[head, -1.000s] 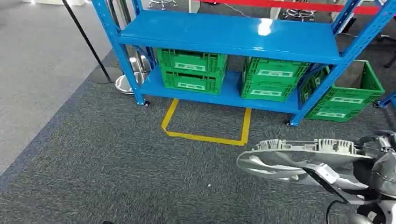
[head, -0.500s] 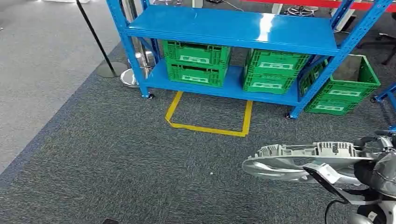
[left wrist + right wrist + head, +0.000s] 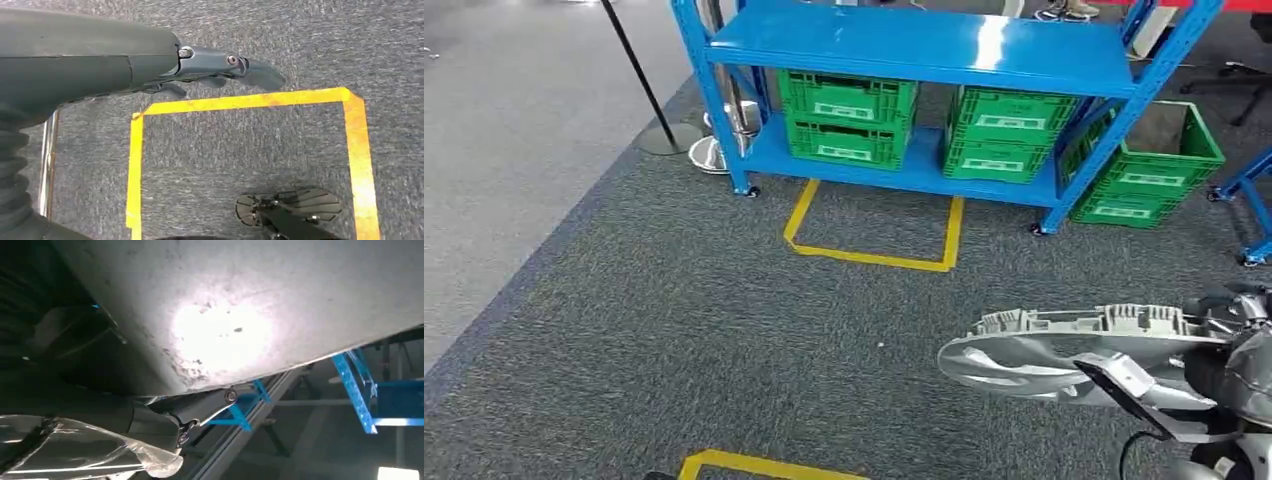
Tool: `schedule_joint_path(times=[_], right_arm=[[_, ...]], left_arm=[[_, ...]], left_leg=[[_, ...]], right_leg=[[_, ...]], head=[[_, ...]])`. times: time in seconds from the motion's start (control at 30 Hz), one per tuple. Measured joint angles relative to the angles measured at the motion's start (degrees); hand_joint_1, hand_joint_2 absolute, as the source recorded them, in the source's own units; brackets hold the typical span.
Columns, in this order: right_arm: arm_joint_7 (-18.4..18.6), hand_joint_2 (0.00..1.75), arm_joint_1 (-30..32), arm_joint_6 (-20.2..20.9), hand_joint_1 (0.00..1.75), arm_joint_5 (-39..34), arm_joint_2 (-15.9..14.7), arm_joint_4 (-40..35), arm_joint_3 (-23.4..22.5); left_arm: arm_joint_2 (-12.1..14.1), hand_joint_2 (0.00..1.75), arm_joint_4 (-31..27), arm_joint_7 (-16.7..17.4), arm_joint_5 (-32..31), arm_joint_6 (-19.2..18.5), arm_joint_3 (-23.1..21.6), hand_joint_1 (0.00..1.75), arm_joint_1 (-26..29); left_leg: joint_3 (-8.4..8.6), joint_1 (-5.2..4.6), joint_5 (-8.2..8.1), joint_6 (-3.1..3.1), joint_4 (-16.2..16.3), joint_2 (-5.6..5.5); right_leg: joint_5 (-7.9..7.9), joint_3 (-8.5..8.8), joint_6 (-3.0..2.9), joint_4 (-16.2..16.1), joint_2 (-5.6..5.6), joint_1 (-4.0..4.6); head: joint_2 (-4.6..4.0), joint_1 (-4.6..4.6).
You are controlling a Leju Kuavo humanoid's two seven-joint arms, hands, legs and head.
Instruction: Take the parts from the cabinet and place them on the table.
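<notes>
Silvery cast-metal part (image 3: 1064,345), a ribbed, curved housing, looks rigid, fairly heavy and smooth enough to slip; its thick rim seems the safest hold. It hangs over the grey carpet (image 3: 724,330), clear of the blue rack (image 3: 924,50), long axis level and crosswise. The right hand (image 3: 1229,365) grips its right end. The left hand (image 3: 220,70) hangs free, fingers loosely apart.
</notes>
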Motion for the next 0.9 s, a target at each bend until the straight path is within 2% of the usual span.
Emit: schedule_joint_path(times=[0.03, 0.07, 0.1, 0.13, 0.17, 0.2, 0.23, 0.27, 0.3, 0.33, 0.37, 0.4, 0.43, 0.5, 0.53, 0.57, 0.6, 0.63, 0.67, 0.7, 0.73, 0.77, 0.8, 0.83, 0.87, 0.9], right_arm=[[-0.1, 1.75, 0.1, 0.0, 1.75, 0.0, 0.0, 0.0, 0.0], [-0.2, 1.75, 0.1, 0.1, 1.75, -0.2, 0.1, 0.0, 0.0], [-0.3, 1.75, 0.0, 0.2, 1.75, -0.4, 0.1, 0.0, 0.0], [-0.3, 1.75, 0.0, 0.3, 1.75, -0.8, 0.2, 0.0, 0.1], [-0.3, 1.75, 0.1, 0.5, 1.75, -1.3, 0.2, 0.0, 0.1], [-0.4, 1.75, 0.0, 0.6, 1.75, -1.8, 0.3, 0.0, 0.1], [-0.6, 1.75, 0.1, 0.8, 1.75, -2.2, 0.4, 0.0, 0.2], [-0.9, 1.75, 0.1, 0.9, 1.75, -2.5, 0.4, 0.0, 0.2], [-0.9, 1.75, 0.1, 0.9, 1.75, -2.6, 0.5, 0.0, 0.2], [-1.0, 1.75, 0.1, 0.9, 1.75, -2.7, 0.5, 0.0, 0.3], [-1.1, 1.75, 0.1, 0.9, 1.75, -2.8, 0.6, 0.0, 0.3], [-1.2, 1.75, 0.1, 0.8, 1.75, -3.1, 0.7, 0.0, 0.3], [-1.3, 1.75, -0.1, 0.8, 1.75, -3.3, 0.7, 0.0, 0.3], [-1.6, 1.75, -0.1, 0.8, 1.75, -3.7, 0.8, 0.0, 0.3], [-1.7, 1.75, -0.1, 0.8, 1.75, -4.0, 0.8, 0.0, 0.3], [-1.8, 1.75, -0.1, 0.8, 1.75, -4.2, 0.8, 0.0, 0.3], [-1.9, 1.75, -0.2, 0.8, 1.75, -4.5, 0.8, 0.0, 0.2], [-2.0, 1.75, -0.3, 0.8, 1.75, -4.7, 0.8, 0.0, 0.1], [-2.1, 1.75, -0.3, 0.8, 1.75, -4.9, 0.8, 0.0, 0.2], [-2.2, 1.75, -0.1, 0.8, 1.75, -5.0, 0.9, 0.0, 0.2], [-2.2, 1.75, -0.1, 0.8, 1.75, -5.0, 0.9, 0.0, 0.2], [-2.2, 1.75, -0.1, 0.8, 1.75, -5.1, 0.9, 0.1, 0.2], [-2.2, 1.75, -0.1, 0.8, 1.75, -5.1, 0.9, 0.1, 0.2], [-2.3, 1.75, -0.1, 0.8, 1.75, -5.1, 0.9, 0.1, 0.2], [-2.4, 1.75, -0.2, 0.8, 1.75, -5.3, 0.9, 0.1, 0.2], [-2.6, 1.75, -0.3, 0.8, 1.75, -5.6, 0.9, 0.1, 0.2]], left_arm=[[0.3, 1.75, 0.3, 0.1, -0.1, 0.0, 0.0, 0.0, 0.1], [0.7, 1.75, 0.6, 0.3, -0.3, 0.0, 0.0, 0.0, 0.1], [0.8, 1.75, 1.1, 0.6, -0.6, 0.0, 0.0, 0.0, 0.1], [1.0, 1.75, 1.5, 0.7, -0.7, 0.0, 0.0, 0.0, 0.1], [1.1, 1.75, 1.8, 0.8, -0.8, 0.1, 0.0, 0.0, 0.1], [1.3, 1.75, 2.0, 0.9, -1.0, 0.3, 0.0, 0.0, 0.0], [1.3, 1.75, 2.3, 1.0, -1.2, 0.4, 0.0, 0.0, 0.0], [1.4, 1.75, 2.5, 1.2, -1.2, 0.4, 0.0, 0.0, 0.0], [1.5, 1.75, 2.6, 1.4, -1.4, 0.4, 0.0, 0.0, 0.0], [1.7, 1.75, 2.7, 1.5, -1.4, 0.4, 0.0, 0.0, 0.0], [1.8, 1.75, 2.8, 1.6, -1.6, 0.4, 0.0, 0.0, 0.0], [1.9, 1.75, 2.8, 1.6, -1.6, 0.5, 0.0, 0.0, -0.1], [1.9, 1.75, 2.9, 1.6, -1.7, 0.5, 0.0, 0.0, -0.1], [2.0, 1.75, 3.1, 1.7, -1.7, 0.5, 0.0, 0.0, -0.2], [2.1, 1.75, 3.3, 1.7, -1.7, 0.5, 0.0, 0.0, -0.2], [2.1, 1.75, 3.4, 1.7, -1.7, 0.5, 0.0, 0.0, -0.2], [2.2, 1.75, 3.5, 1.8, -1.8, 0.6, 0.0, 0.0, -0.2], [2.3, 1.75, 3.6, 1.8, -1.8, 0.7, 0.0, 0.0, -0.3], [2.4, 1.75, 3.7, 1.8, -1.8, 0.8, 0.0, 0.0, -0.3], [2.4, 1.75, 3.7, 1.8, -1.8, 0.7, 0.0, 0.0, -0.3], [2.4, 1.75, 3.9, 1.8, -1.8, 0.7, 0.0, 0.0, -0.3], [2.4, 1.75, 3.9, 1.8, -1.8, 0.7, 0.0, 0.0, -0.2], [2.4, 1.75, 4.1, 1.8, -1.9, 0.7, 0.0, 0.0, -0.2], [2.4, 1.75, 4.2, 1.8, -1.8, 0.7, 0.0, 0.0, -0.3], [2.4, 1.75, 4.2, 1.8, -1.9, 0.8, 0.0, 0.0, -0.3], [2.5, 1.75, 4.3, 1.8, -1.9, 0.8, 0.0, 0.0, -0.3]], left_leg=[[-0.11, -0.18, 0.36, -0.43, 0.0, -0.04], [-0.39, 0.07, -0.68, -0.83, 0.5, -0.28], [-1.0, 0.15, -3.9, -1.36, 2.4, -0.3], [-1.94, 0.48, -7.71, -1.75, 6.2, -0.3], [-3.06, 0.71, -10.84, -2.09, 10.9, -0.3], [-3.9, 0.92, -12.46, -2.36, 15.3, -0.29], [-3.99, 1.08, -12.19, -2.6, 17.8, -0.29], [-3.13, 1.22, -10.46, -2.72, 17.9, -0.29], [-1.09, 1.34, -8.27, -2.71, 15.4, -0.29], [1.56, 1.44, -6.83, -2.6, 11.5, -0.29], [5.21, 1.44, -5.95, -2.33, 6.0, -0.3], [7.75, 1.28, -7.29, -1.86, 2.0, -0.35], [8.2, 1.17, -7.49, -1.5, 0.7, -0.34], [7.75, 0.94, -7.86, -0.89, 0.0, -0.34], [7.48, 1.1, -7.47, -0.38, -0.2, -0.34], [7.48, 1.51, -6.88, 0.17, -0.9, -0.12], [7.2, 1.43, -6.49, 0.52, -1.0, -0.11], [6.71, 1.41, -6.17, 0.9, -1.0, -0.06], [6.22, 1.32, -5.86, 0.95, -1.0, -0.03], [5.74, 1.23, -5.53, 0.97, -0.9, -0.01], [5.28, 1.15, -5.23, 0.95, -0.9, 0.0], [4.87, 1.14, -4.94, 0.86, -0.7, 0.0], [4.55, 1.14, -4.73, 0.73, -0.7, 0.0], [4.35, 1.18, -4.61, 0.55, -0.5, 0.0], [4.2, 1.19, -4.48, 0.35, -0.4, -0.01], [4.09, 0.91, -4.34, 0.04, -0.1, -0.01]], right_leg=[[0.67, -0.3, -0.45, -0.2, -0.03, -0.24], [1.28, -0.7, -0.65, -0.2, -0.23, -0.51], [1.78, -1.24, -1.2, -0.2, -0.29, -0.54], [2.37, -1.82, -1.44, -0.2, -0.35, -0.53], [2.95, -2.46, -1.43, -0.1, -0.36, -0.51], [3.48, -3.18, -1.39, 0.0, -0.38, -0.5], [3.94, -3.87, -1.35, 0.1, -0.4, -0.5], [4.37, -4.49, -1.22, 0.4, -0.38, -0.52], [4.76, -5.04, -1.09, 0.8, -0.35, -0.54], [5.04, -5.64, -0.97, 1.2, -0.3, -0.55], [5.24, -6.17, -0.72, 1.5, -0.26, -0.56], [5.36, -6.81, -0.47, 1.9, -0.34, -0.43], [5.64, -7.2, -0.09, 2.2, -0.33, -0.39], [6.28, -7.78, 0.6, 2.3, -0.43, -0.48], [6.55, -7.95, 0.94, 2.3, -0.48, -0.37], [6.02, -8.56, 1.07, 2.7, -0.33, -0.51], [4.24, -9.5, 1.4, 4.4, -0.16, -0.54], [1.64, -11.21, 1.64, 8.3, -0.04, -0.61], [-0.84, -13.31, 1.86, 13.4, -0.02, -0.7], [-2.63, -15.13, 2.07, 17.8, -0.02, -0.81], [-3.33, -16.1, 2.19, 20.3, -0.02, -0.87], [-2.51, -15.48, 2.24, 19.8, -0.03, -0.94], [-0.7, -13.47, 2.28, 16.7, -0.04, -1.0], [1.15, -10.93, 2.27, 12.5, -0.05, -1.06], [3.26, -7.25, 2.26, 6.6, -0.11, -1.18], [2.85, -5.08, 2.19, 2.6, -0.13, -1.25]], head=[[0.0, 0.02], [0.0, 0.09], [0.0, -0.17], [0.0, -0.3], [0.0, -0.22], [0.0, -0.24], [0.0, -0.19], [0.0, -0.26], [0.0, -0.26], [0.0, -0.24], [0.0, -0.26], [0.0, -0.24], [0.0, -0.08], [0.0, -0.22], [0.0, -0.08], [0.0, -0.24], [0.0, 0.11], [0.0, 0.24], [0.0, 0.18], [0.0, 0.18], [0.0, 0.18], [0.0, 0.18], [0.0, 0.18], [0.0, 0.2], [0.0, 0.2], [0.0, 0.2]])
